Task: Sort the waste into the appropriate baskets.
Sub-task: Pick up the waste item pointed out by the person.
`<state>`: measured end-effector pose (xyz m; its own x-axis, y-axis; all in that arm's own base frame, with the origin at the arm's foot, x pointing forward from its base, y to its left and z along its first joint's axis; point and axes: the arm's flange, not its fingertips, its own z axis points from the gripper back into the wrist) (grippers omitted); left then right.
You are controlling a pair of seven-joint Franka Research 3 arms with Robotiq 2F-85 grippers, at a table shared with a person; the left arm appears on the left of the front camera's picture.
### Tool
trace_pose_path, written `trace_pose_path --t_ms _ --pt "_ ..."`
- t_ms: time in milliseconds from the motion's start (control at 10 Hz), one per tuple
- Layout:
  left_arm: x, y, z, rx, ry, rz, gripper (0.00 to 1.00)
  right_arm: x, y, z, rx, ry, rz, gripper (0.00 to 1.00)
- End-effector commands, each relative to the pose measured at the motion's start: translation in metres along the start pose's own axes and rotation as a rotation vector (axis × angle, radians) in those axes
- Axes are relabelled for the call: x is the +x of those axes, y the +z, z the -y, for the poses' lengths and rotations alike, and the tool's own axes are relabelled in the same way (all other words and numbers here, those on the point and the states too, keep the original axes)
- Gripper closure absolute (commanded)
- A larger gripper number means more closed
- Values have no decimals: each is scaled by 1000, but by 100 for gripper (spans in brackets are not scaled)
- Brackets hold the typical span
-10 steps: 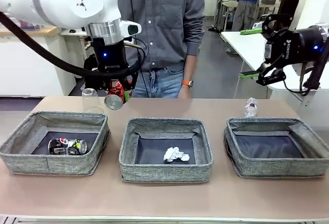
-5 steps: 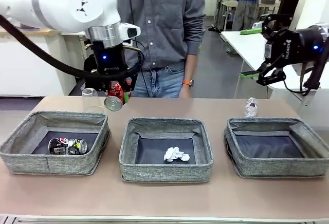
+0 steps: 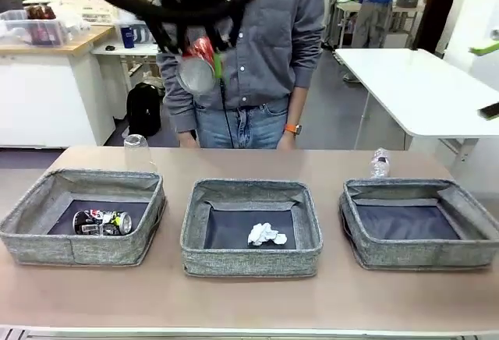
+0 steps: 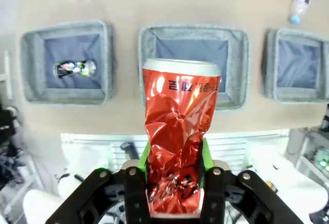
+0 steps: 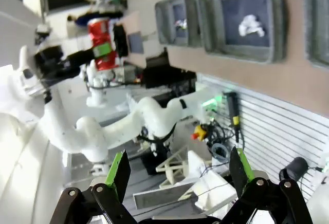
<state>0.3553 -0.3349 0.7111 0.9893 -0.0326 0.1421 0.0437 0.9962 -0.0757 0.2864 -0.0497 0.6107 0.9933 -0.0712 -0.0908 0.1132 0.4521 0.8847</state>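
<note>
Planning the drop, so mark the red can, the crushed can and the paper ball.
red can [image 4: 177, 136]: left wrist view, crumpled red side.
crushed can [image 3: 102, 221]: front view, middle of its body.
paper ball [image 3: 267, 235]: front view, its centre.

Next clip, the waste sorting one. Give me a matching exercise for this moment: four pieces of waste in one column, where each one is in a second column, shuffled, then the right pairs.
Column one
1. red can
2. crushed dark can
3. paper ball
4. plastic bottle

Column two
A. on the table, beyond the far wall of the right basket
B. lying in the left basket
C. clamped in the left gripper, up above the baskets
D. lying in the middle basket

Pairs: 1-C, 2-B, 3-D, 4-A
</note>
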Motion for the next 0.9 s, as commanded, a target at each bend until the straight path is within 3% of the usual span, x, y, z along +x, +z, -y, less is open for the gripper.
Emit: trace_pose_path --t_ms 0,400,800 --pt "26 9 19 63 13 9 64 15 -26 -11 24 15 -52 0" --pt "48 44 46 59 15 75 64 15 -26 -11 24 15 -52 0" --pt "77 49 74 48 -33 46 64 15 -26 -11 24 15 -52 0"
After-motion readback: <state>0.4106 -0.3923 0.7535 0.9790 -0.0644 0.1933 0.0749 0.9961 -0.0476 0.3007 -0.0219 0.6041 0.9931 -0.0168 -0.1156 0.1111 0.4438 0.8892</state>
